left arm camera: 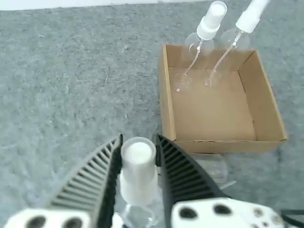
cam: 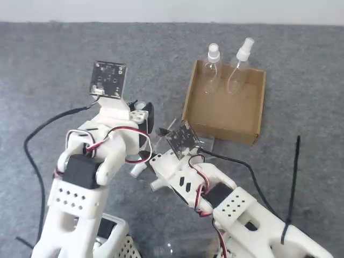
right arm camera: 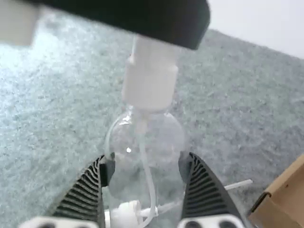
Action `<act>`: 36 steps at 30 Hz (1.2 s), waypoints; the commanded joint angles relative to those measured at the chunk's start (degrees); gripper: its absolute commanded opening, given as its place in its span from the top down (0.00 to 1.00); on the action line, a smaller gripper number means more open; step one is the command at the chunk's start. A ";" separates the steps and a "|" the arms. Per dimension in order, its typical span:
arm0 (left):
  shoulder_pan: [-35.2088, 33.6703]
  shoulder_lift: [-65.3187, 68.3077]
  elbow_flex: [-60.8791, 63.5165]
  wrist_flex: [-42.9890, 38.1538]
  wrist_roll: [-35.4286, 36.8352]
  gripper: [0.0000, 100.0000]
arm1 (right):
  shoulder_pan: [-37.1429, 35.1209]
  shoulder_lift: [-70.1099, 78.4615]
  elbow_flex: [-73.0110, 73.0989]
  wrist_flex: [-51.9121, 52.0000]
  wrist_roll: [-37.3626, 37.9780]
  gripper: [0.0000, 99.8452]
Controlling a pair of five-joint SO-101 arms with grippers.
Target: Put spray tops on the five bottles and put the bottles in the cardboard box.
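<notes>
Gripping the bottle (right arm camera: 142, 137) in the right end effector (right arm camera: 146, 164), closed around its round body, just short of the box. Pinching the top (left arm camera: 137, 159) on its neck with the left end effector (left arm camera: 137, 142). Risking a crooked, cross-threaded top if twisting off-axis, or a slick bottle spinning within the grip. Beyond, waiting in the box (left arm camera: 167, 109) at its far wall: two capped bottles (cam: 213, 70).

You have open carpet (cam: 48, 64) across the upper left of the high view, while at upper right the cardboard box (cam: 220, 130) has two bottles (cam: 212, 72) at its far wall, its nearer floor open from above.
</notes>
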 commanded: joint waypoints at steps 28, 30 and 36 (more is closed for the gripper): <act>-7.65 -4.57 -7.96 0.70 -4.13 0.85 | 1.80 -1.98 0.26 -5.76 1.32 0.99; -6.15 -4.57 -6.20 0.70 -5.54 0.85 | 1.71 -1.98 0.62 -5.76 1.32 0.99; -5.45 -5.01 -3.47 0.70 -6.24 0.85 | 1.89 -1.98 0.62 -5.76 1.32 0.99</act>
